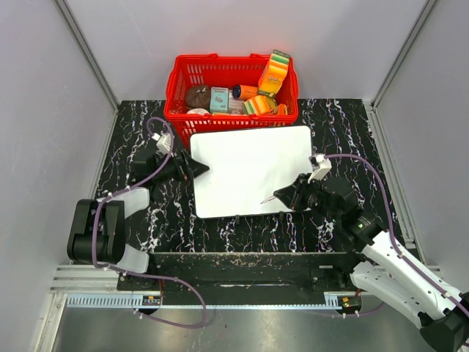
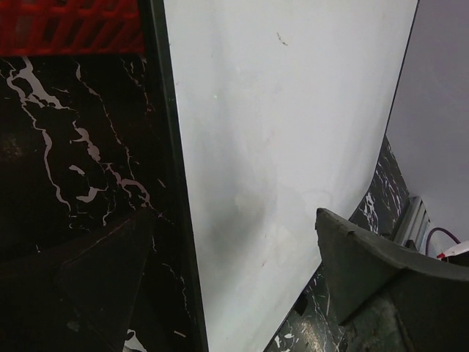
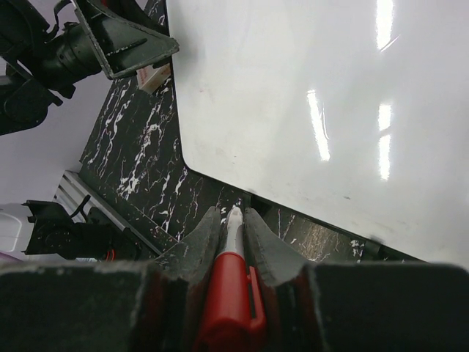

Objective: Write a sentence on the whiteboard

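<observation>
The whiteboard (image 1: pixel 249 169) stands at a slant on the black marble table, and its surface is blank white in every view (image 2: pixel 293 132) (image 3: pixel 308 95). No sentence shows on it. My left gripper (image 1: pixel 192 167) (image 2: pixel 231 220) stands open at the board's left edge, with one finger over the board and the other over the table. My right gripper (image 1: pixel 287 194) (image 3: pixel 234 220) is shut on a red marker (image 3: pixel 229 286). The marker's pale tip (image 1: pixel 264 201) points left at the board's near edge. The tip is not touching the board.
A red basket (image 1: pixel 183 81) filled with packets and tubs stands right behind the board's far edge. Grey walls close in the table (image 1: pixel 132 132) on the left, right and back. The right arm's purple cable (image 1: pixel 366 172) loops beside the board.
</observation>
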Available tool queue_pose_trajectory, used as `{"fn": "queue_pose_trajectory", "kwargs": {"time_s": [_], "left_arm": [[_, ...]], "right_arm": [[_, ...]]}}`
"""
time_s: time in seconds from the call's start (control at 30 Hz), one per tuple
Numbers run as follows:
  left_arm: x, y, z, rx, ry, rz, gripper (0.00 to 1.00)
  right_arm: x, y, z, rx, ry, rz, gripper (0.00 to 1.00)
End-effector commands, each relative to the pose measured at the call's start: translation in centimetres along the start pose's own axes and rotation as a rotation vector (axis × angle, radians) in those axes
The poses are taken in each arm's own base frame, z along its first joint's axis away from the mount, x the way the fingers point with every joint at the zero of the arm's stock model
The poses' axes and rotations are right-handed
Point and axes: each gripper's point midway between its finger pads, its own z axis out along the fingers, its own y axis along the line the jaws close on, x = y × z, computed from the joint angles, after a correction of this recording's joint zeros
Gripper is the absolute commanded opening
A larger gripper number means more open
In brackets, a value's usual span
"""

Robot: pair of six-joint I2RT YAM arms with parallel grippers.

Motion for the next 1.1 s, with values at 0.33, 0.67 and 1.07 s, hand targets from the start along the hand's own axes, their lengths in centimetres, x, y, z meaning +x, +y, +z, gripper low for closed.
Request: {"fn": "queue_pose_trajectory", "kwargs": {"time_s": [0.33,0.67,1.07], "left_arm": [[-0.6,-4.0,0.1,0.321,0.036,0.116,0.26],[1.0,-5.2,0.9,0.405,0.081,0.110,0.00],[3.8,-6.9,1.8,0.460,0.154,0.101,0.00]], "right_arm": [[-2.3,1.5,-0.1,-0.026,-0.054,-0.033,0.00],[-2.2,1.8,0.0,-0.044,-0.047,-0.033,0.00],[-3.3,2.5,-0.7,-0.077,-0.092,-0.067,0.00]]}}
